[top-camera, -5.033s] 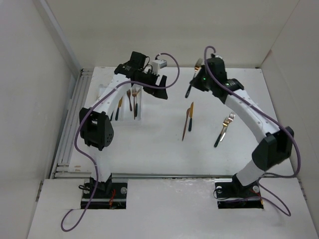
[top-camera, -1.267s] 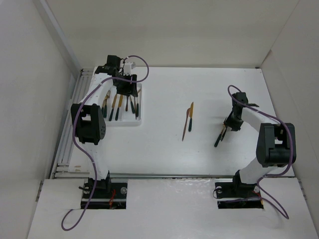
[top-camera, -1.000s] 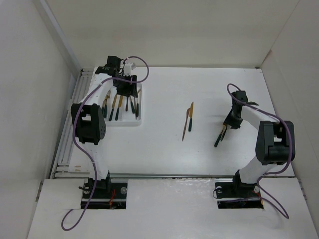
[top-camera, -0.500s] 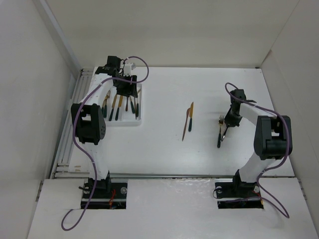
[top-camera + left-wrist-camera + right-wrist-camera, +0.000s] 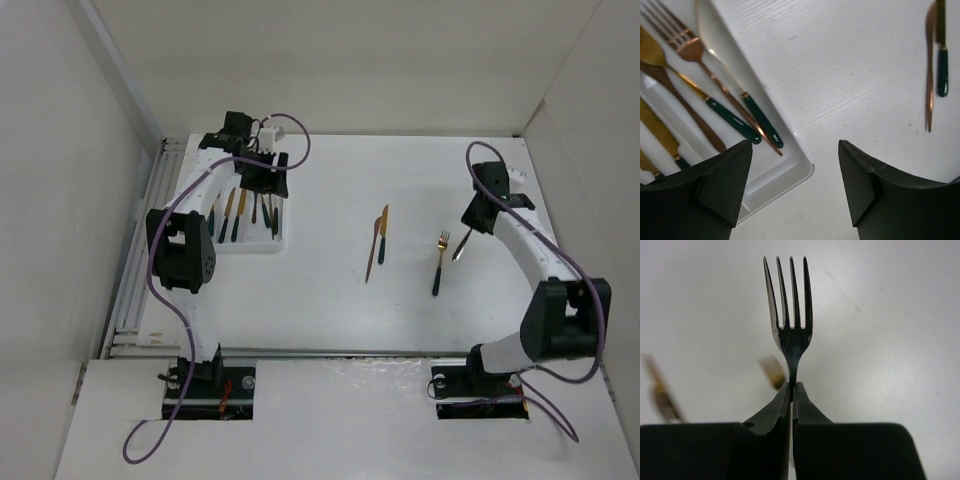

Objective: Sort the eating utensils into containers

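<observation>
White tabletop fills the scene, closed in by plain white walls. Nearest the arm bases, on the right, a gold fork with a dark handle lies flat on the surface, with no fingers touching it. Just beyond it the right gripper is clamped on another fork. In the wrist view its two fingers press together on the neck just below the head. The four tines stick straight out past the fingertips, and the fork is lifted off the table. The gold fork shows as a blur beneath it.

At mid-table two slim utensils lie side by side, nearly touching: a copper-toned piece and a gold-bladed knife with a green handle.

Farther back on the left sits the white tray, with gold-headed, dark-handled utensils lying along its compartments. The left wrist view shows tray forks in the outermost compartment. The left gripper hangs over the tray's corner with its fingers spread wide and nothing between them. The tray forks lie off to one side of the gap, untouched.
</observation>
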Tool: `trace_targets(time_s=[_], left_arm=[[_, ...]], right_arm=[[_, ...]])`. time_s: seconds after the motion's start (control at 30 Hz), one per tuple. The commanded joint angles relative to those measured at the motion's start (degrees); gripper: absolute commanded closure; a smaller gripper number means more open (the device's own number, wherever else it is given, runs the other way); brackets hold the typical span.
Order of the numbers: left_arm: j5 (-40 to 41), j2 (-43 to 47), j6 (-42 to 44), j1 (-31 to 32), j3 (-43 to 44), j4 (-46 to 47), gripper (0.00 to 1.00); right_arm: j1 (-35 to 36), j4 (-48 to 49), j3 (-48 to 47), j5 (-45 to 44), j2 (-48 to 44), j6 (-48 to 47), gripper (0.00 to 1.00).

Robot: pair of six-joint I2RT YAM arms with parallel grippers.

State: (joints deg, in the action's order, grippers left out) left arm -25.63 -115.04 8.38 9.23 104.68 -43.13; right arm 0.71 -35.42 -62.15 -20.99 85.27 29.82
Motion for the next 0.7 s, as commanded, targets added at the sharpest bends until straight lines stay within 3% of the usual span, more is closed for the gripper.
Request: trace_targets(time_s=[0.0, 0.1, 0.3, 0.5, 0.67], left_arm=[[-5.04, 5.79, 3.91, 3.33, 2.71, -1.85, 0.33], [-10.57, 5.80, 6.02, 4.74, 5.60, -4.40, 0.31], [-21.99, 6.85, 8.84, 8.77, 6.94, -6.25, 0.30], [-25.17, 8.69, 8.84, 10.01, 6.86, -6.26, 0.26], [-24.66, 8.70, 6.74, 11.94, 3.96, -3.81, 0.26]], right_arm=[[5.87, 2.98, -8.59, -3.10, -7.75, 1.73, 1.00], [12.81, 4.75, -13.41, 1.82, -7.24, 5.67, 1.00], [24.31, 10.36, -25.44, 13.23, 4.18, 13.15, 1.00], [30.05, 12.30, -36.54, 19.58, 14.29, 15.96, 1.00], [33.73, 13.09, -40.32, 22.05, 17.12, 18.16, 1.00]])
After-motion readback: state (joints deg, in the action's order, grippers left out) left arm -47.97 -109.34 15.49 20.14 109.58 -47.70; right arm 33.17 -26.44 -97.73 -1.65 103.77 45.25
